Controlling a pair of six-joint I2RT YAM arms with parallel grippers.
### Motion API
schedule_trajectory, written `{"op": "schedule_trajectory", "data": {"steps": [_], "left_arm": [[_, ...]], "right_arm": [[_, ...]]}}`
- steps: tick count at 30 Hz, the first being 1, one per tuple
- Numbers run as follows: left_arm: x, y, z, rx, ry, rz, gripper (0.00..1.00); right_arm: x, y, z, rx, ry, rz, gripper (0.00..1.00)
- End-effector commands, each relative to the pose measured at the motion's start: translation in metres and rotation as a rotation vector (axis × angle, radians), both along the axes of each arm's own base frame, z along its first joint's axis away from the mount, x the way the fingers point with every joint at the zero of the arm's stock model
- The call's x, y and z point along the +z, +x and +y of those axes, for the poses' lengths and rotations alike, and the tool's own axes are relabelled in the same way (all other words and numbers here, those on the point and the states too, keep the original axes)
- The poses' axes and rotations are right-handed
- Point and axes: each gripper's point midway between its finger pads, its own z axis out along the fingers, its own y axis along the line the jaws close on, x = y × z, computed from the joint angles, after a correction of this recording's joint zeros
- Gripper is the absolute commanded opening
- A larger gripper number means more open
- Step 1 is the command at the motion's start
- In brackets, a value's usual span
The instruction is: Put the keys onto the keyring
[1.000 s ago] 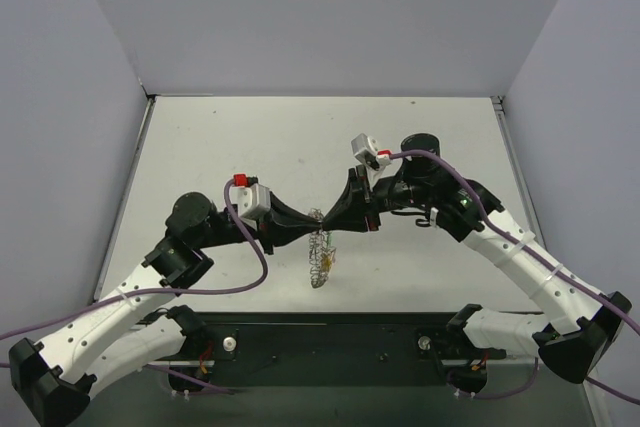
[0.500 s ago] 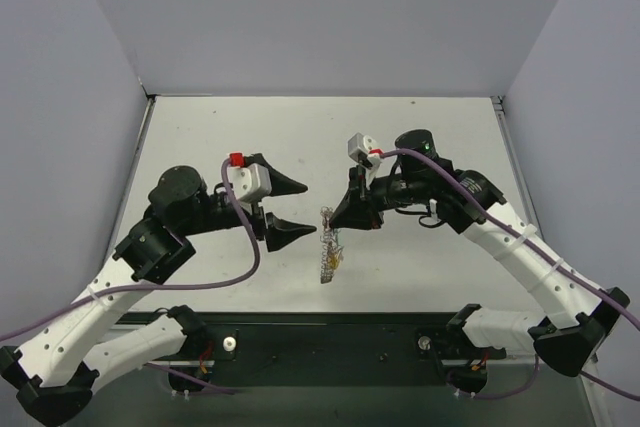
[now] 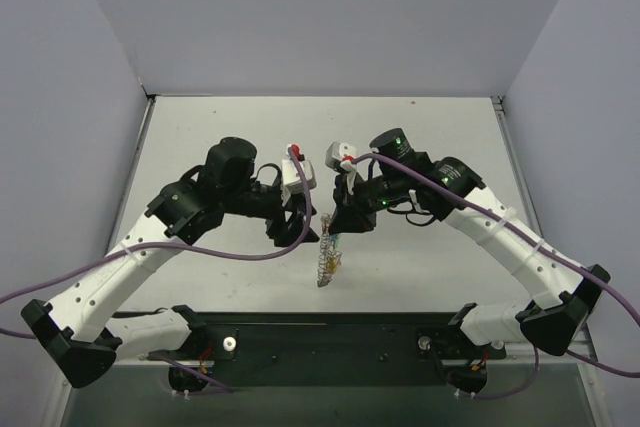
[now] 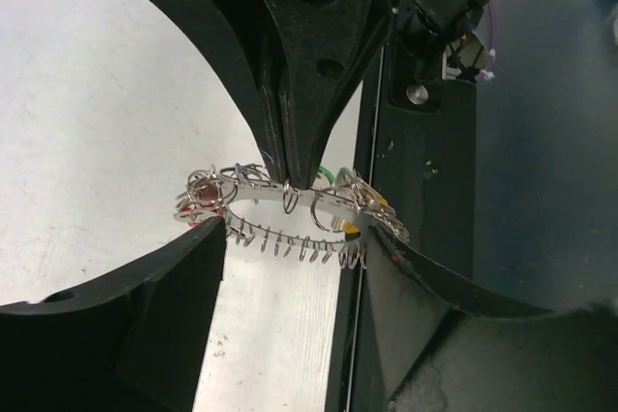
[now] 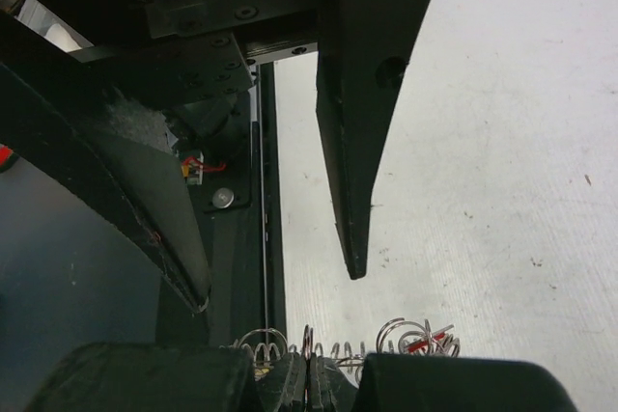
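The keyring [image 3: 324, 255], a silvery coiled-wire ring, hangs on edge above the table's near middle, with my right gripper [image 3: 334, 223] shut on its top. In the right wrist view that gripper [image 5: 309, 375] pinches one coil of the keyring [image 5: 350, 348]. Keys hang on the keyring [image 4: 290, 238]: a red-headed one [image 4: 196, 202], a green one [image 4: 329, 177] and a yellow one [image 4: 353, 226]. My left gripper [image 4: 294, 243] stands open with its fingertips just short of the ring, holding nothing. From above, the left gripper [image 3: 301, 224] sits just left of the ring.
The white table [image 3: 220, 137] has grey walls on three sides. A black base rail [image 3: 330, 337] runs along its near edge, right below the ring. Both arms meet over the near middle, their purple cables [image 3: 250, 257] looping beside them.
My left gripper let go of the keyring, opened and drew back left, then came in again with its jaws wide, just short of the ring. The right gripper stayed shut on the ring and shifted slightly left.
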Motion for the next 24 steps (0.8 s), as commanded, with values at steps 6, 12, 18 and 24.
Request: {"op": "schedule_trajectory", "data": {"steps": [6,12,18,24], "left_arm": [[0.007,-0.010,-0.008,-0.133,0.014,0.003,0.59],[0.011,-0.007,-0.015,-0.143,-0.026,-0.011,0.49],[0.012,-0.005,-0.020,-0.140,-0.052,-0.009,0.38],[0.007,-0.001,-0.023,-0.125,-0.055,0.000,0.34]], "right_arm": [[0.021,-0.004,0.002,0.042,0.032,-0.055,0.00],[0.023,-0.007,0.002,0.055,0.043,-0.059,0.00],[0.027,-0.009,0.004,0.067,0.059,-0.057,0.00],[0.031,-0.012,0.003,0.072,0.077,-0.068,0.00]]}}
